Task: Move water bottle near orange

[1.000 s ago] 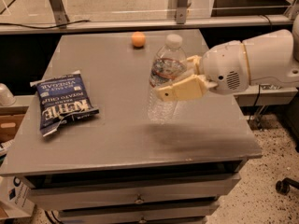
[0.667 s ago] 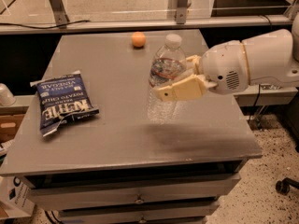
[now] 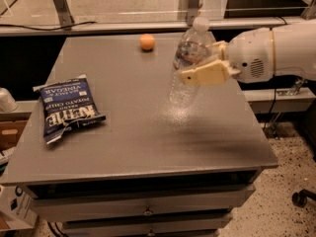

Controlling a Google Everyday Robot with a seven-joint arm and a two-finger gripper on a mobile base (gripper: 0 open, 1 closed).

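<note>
The water bottle (image 3: 181,90) is clear with a white cap. It hangs tilted, cap leaning right, its base lifted just above the grey table (image 3: 128,147). My gripper (image 3: 196,61) comes in from the right on a white arm and is shut on the bottle's middle; one tan finger (image 3: 205,73) crosses the front of it. The orange (image 3: 147,42) sits on the table near the far edge, apart from the bottle, to its left and farther back.
A blue Kettle chip bag (image 3: 66,107) lies flat on the left side of the table. Drawers (image 3: 143,206) sit under the table's front edge. A metal rail and glass panel (image 3: 148,26) run behind the table.
The gripper has lifted the bottle off the table and carried it up and a little to the right and back, toward the far edge. The orange and the chip bag have not moved.
</note>
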